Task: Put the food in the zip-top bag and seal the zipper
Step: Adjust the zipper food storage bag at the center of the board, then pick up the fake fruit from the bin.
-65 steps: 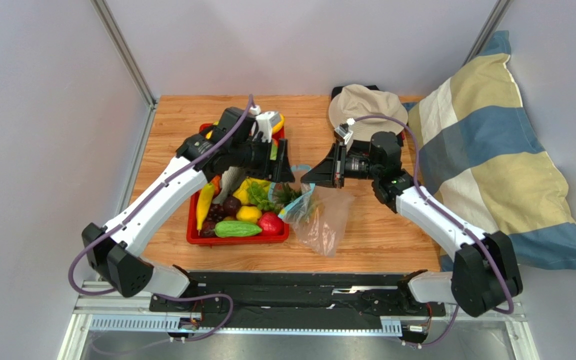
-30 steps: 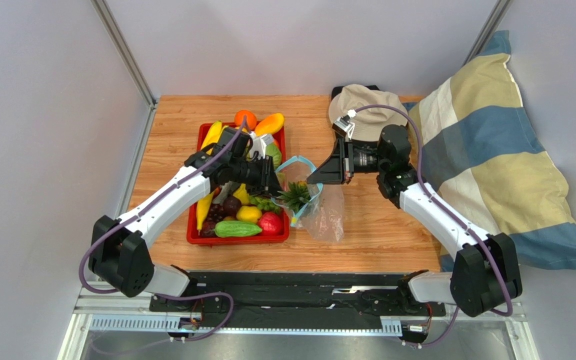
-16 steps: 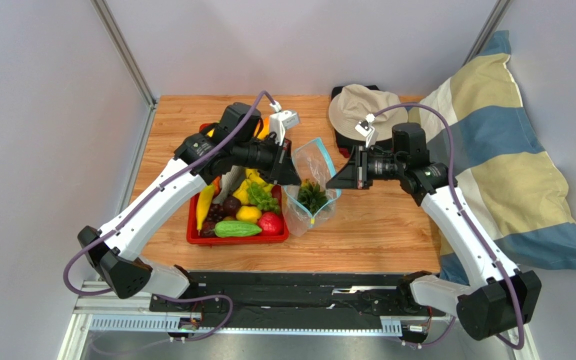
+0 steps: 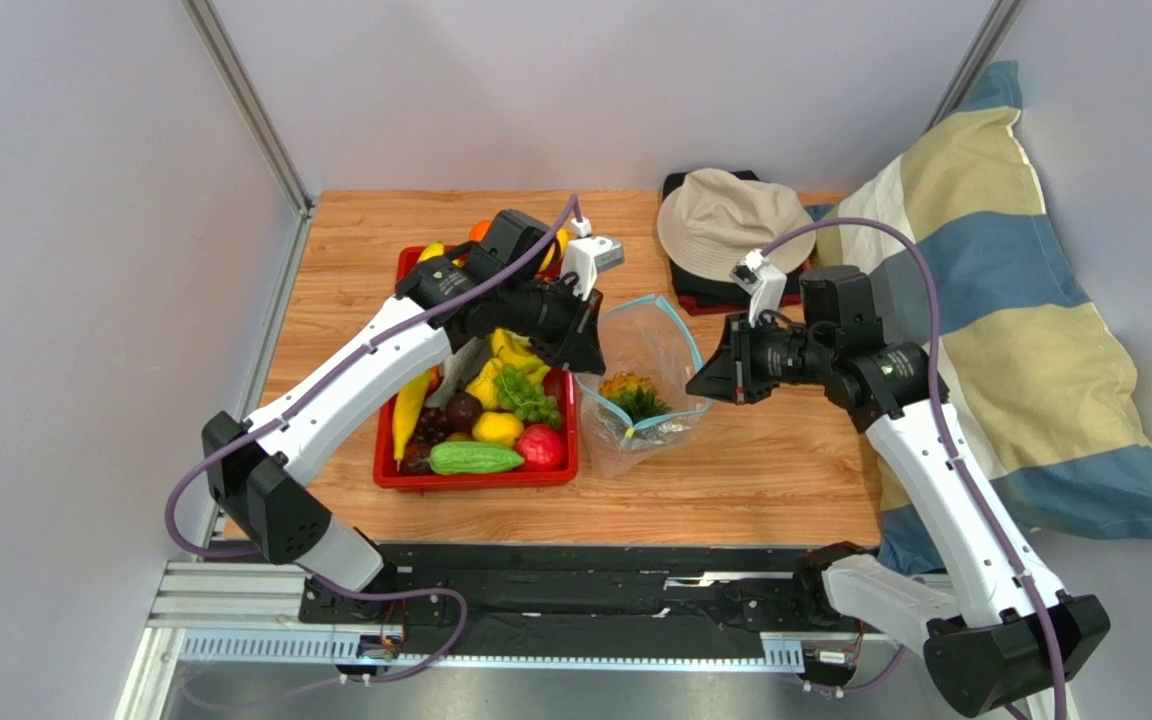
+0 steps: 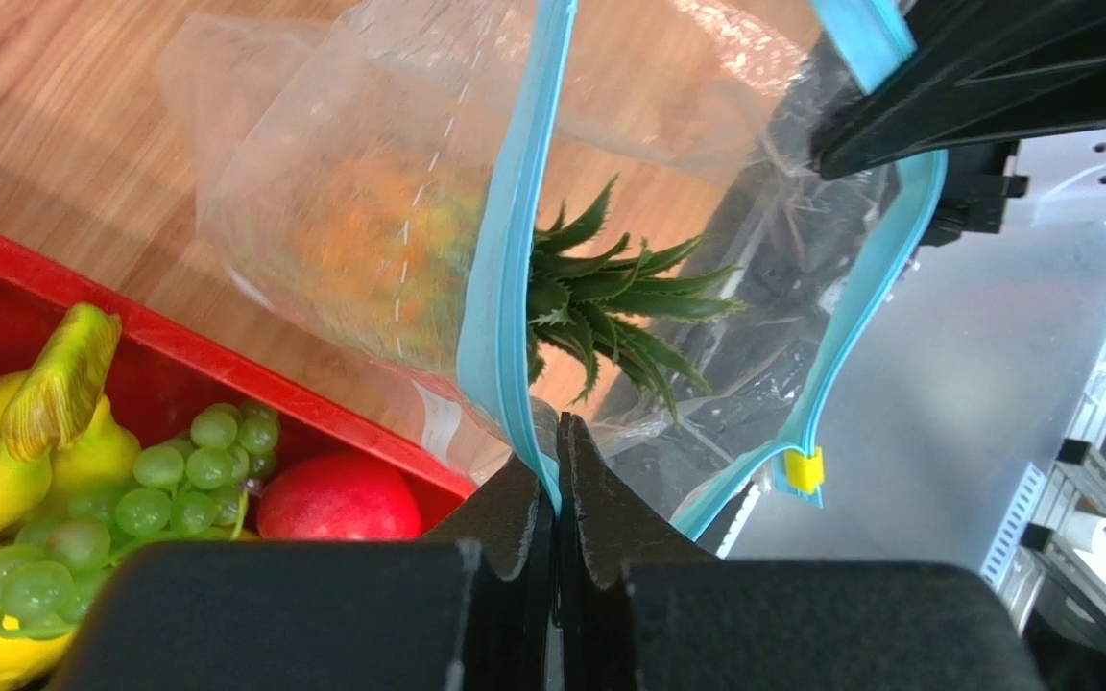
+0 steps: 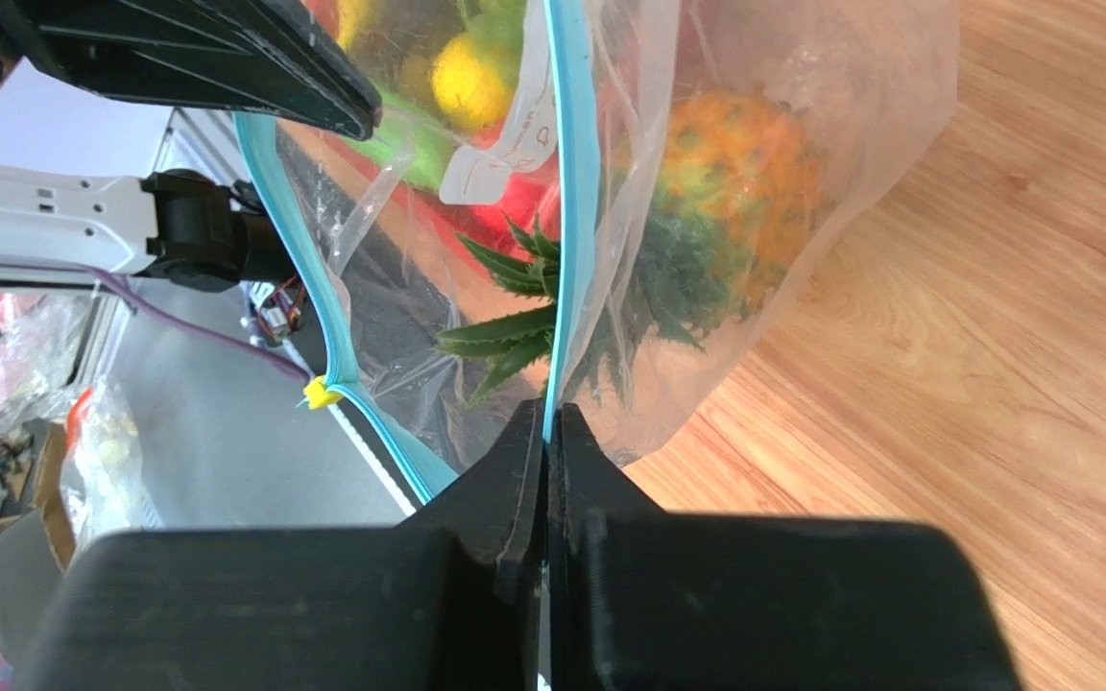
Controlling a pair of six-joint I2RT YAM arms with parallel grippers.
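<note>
The clear zip-top bag (image 4: 654, 348) hangs upright between both grippers, mouth spread open. My left gripper (image 4: 593, 348) (image 5: 559, 426) is shut on the left stretch of its blue zipper (image 5: 510, 245). Shut on the opposite zipper stretch (image 6: 568, 173) is my right gripper (image 4: 699, 381) (image 6: 546, 415). An orange pineapple (image 4: 632, 398) (image 5: 573, 288) (image 6: 718, 166) lies inside the bag. A yellow slider (image 5: 801, 470) sits at the zipper's end. More food fills the red tray (image 4: 455, 480): grapes (image 5: 198, 468), a red apple (image 4: 542, 446), a cucumber (image 4: 474, 459), a lemon (image 4: 497, 428).
A beige hat (image 4: 725, 218) lies on a dark object at the back of the wooden table (image 4: 778, 480). A striped pillow (image 4: 988, 300) leans along the right side. The tray stands directly left of the bag.
My left gripper, partly open over the bag a second ago, has shut on the zipper edge. Both arms have since shifted the bag right and spread its mouth.
</note>
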